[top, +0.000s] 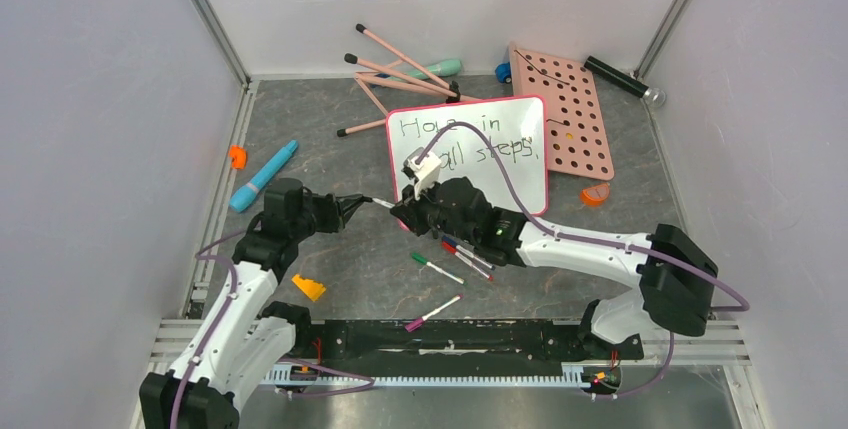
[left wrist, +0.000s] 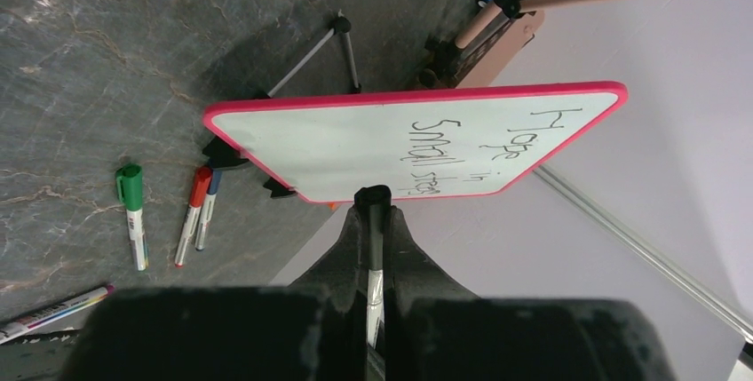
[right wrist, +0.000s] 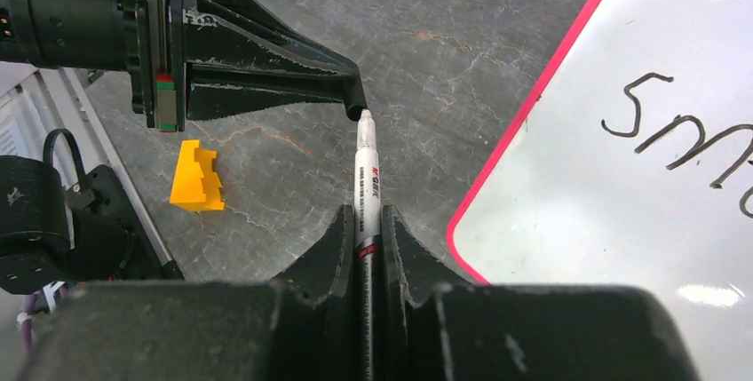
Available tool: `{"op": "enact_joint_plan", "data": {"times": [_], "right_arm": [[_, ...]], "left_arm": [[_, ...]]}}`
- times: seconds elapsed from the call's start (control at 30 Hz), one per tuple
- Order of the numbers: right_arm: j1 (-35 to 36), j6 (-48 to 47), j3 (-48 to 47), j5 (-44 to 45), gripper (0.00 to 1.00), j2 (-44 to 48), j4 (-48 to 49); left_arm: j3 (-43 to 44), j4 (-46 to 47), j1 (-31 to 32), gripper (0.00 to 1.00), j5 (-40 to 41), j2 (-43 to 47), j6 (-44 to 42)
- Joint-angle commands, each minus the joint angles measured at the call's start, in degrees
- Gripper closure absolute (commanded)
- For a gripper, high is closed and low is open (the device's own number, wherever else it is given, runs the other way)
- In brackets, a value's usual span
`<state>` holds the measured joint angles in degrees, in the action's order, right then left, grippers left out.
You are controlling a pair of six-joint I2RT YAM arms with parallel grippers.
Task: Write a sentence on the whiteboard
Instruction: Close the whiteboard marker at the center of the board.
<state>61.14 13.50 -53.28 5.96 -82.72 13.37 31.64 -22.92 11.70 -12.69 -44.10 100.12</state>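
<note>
The whiteboard [top: 522,181] stands propped at the middle back, white with a pink-red rim. It also shows in the left wrist view [left wrist: 337,141] and the right wrist view [right wrist: 577,221]. The sentence [top: 465,139] reads "Hope in small steps" in two black lines [left wrist: 471,154]; only "sm" shows in the right wrist view [right wrist: 684,132]. My right gripper [top: 402,211] [right wrist: 364,221] is shut on the white barrel of a marker [right wrist: 367,177], left of the board. My left gripper [top: 362,203] [left wrist: 373,212] is shut on a black cap [left wrist: 373,196] at that marker's tip.
Green [top: 436,268], red and blue [top: 468,257] and pink [top: 432,313] markers lie under the right arm. A yellow block [top: 308,288], a blue pen [top: 263,176] and an orange clip [top: 237,156] lie left. Pink sticks [top: 400,74], a holed pink panel [top: 565,109] and a black cylinder [top: 622,79] are behind.
</note>
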Motion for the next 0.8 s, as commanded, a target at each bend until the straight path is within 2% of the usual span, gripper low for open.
{"op": "enact_joint_plan", "data": {"times": [0.0,0.3,0.77], "right_arm": [[1.7,0.5,-4.5,1.4,1.0,-2.3,-0.2],[4.3,0.0,-12.4,6.1,1.0,-8.3,-6.3],[6.0,-0.1,-17.5,6.7,1.0,-11.7,-8.6]], "left_arm": [[1.8,0.9,0.8,0.98,-2.1,-0.3,2.6],[2.6,-0.2,0.8,0.98,1.1,-2.8,1.8],[3.2,-1.1,0.8,0.98,3.8,-4.4,0.7]]}}
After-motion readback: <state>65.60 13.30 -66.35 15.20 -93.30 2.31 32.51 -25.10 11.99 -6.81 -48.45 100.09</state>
